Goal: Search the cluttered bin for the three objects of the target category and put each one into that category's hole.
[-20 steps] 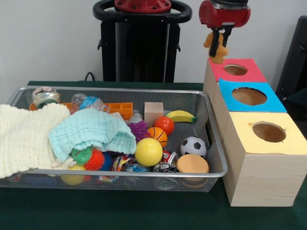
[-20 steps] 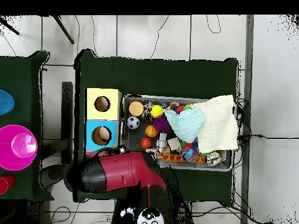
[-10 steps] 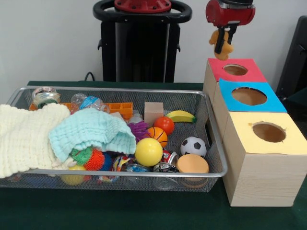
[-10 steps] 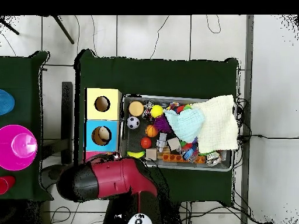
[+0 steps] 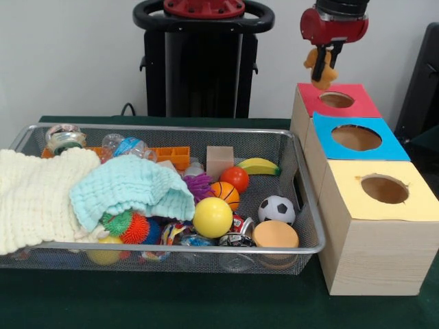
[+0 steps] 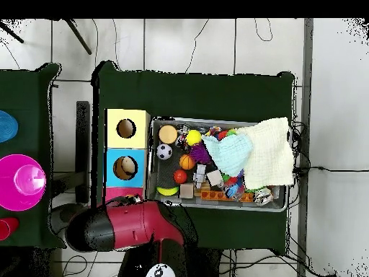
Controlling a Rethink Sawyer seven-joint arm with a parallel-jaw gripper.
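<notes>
Front view: the gripper [image 5: 325, 68] hangs from the red arm [image 5: 334, 19] at the top right, its dark jaws pinching a small orange-tan soft toy [image 5: 321, 67]. The toy dangles in the air just above the back left part of the red-topped box [image 5: 337, 101], close to that box's round hole [image 5: 337, 100] but not inside it.

Three wooden boxes stand in a row on the green tabletop [image 5: 171, 301], touching one another. The red-topped one is farthest back, the blue-topped box [image 5: 357, 138] is in the middle, and the yellow-topped box [image 5: 381, 205] is nearest. Each has one round hole in its top.

Just beside the boxes sits a wire mesh bin [image 5: 310, 205] full of clutter. A cream knitted cloth [image 5: 34, 199] drapes over its left end, and a pale teal cloth [image 5: 130, 188] lies partly on top of it. To the right are a yellow ball [image 5: 212, 217], a small basketball [image 5: 226, 194], a red ball [image 5: 235, 178], a black-and-white soccer ball [image 5: 276, 209], a banana [image 5: 258, 166], a wooden block [image 5: 219, 161] and a round tan disc [image 5: 275, 235]. Spiky green and orange balls [image 5: 127, 226] peek out under the teal cloth.

Overhead view: the red arm [image 6: 122, 223] covers the red-topped box, so neither the jaws nor the toy can be seen. The blue-topped box [image 6: 127, 167] and yellow-topped box [image 6: 127, 128] lie beside the bin [image 6: 216, 205].
</notes>
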